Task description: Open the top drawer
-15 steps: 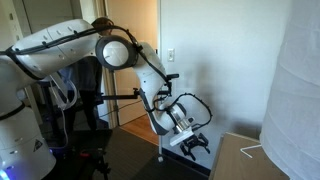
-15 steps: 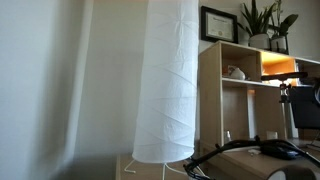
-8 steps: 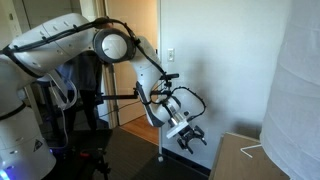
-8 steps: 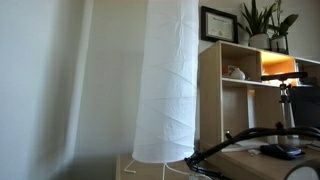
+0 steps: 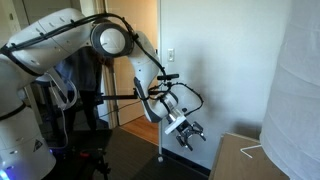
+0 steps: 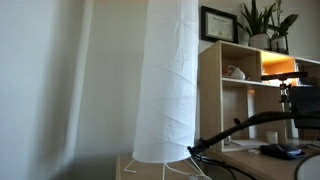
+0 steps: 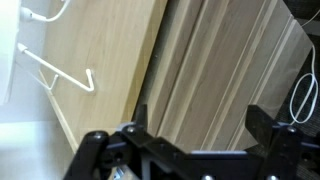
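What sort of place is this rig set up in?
Probably a home, a living room or study: a tall white paper floor lamp, a wooden shelf unit with a potted plant on top, and a framed picture beside it.

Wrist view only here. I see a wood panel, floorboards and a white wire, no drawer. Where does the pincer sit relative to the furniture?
Observer: In an exterior view the pincer hangs in the air beside the wooden top, open and touching nothing.
Operator: What is the white wire on my left?
Observer: It looks like a foot of the tall white paper lamp that stands on that top.
Operator: Any drawer front on your side?
Observer: None that I can make out. An exterior view shows an open wooden shelf unit with plants on top.
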Robot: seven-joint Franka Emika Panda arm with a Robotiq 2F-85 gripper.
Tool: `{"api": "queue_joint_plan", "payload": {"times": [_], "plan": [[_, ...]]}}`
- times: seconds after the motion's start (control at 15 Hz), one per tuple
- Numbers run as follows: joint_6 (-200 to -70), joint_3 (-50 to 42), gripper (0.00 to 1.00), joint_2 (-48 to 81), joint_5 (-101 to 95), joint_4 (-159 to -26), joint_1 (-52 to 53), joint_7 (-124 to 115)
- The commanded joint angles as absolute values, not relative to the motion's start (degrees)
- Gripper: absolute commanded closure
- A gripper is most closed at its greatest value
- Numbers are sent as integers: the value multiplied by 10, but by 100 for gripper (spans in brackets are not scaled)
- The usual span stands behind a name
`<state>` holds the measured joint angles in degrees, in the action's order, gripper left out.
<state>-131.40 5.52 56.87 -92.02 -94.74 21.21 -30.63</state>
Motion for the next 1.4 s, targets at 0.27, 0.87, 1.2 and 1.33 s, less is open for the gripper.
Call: {"api": "queue_joint_plan", "payload": {"times": [0.27, 0.87, 1.2, 1.33], "plan": [[-1311, 65, 0, 564, -928, -941, 181, -277], [-1307, 67, 0, 571, -926, -937, 178, -283], [-1307, 67, 0, 571, -926, -937, 178, -283], [-1307, 67, 0, 571, -926, -937, 178, -283]]}}
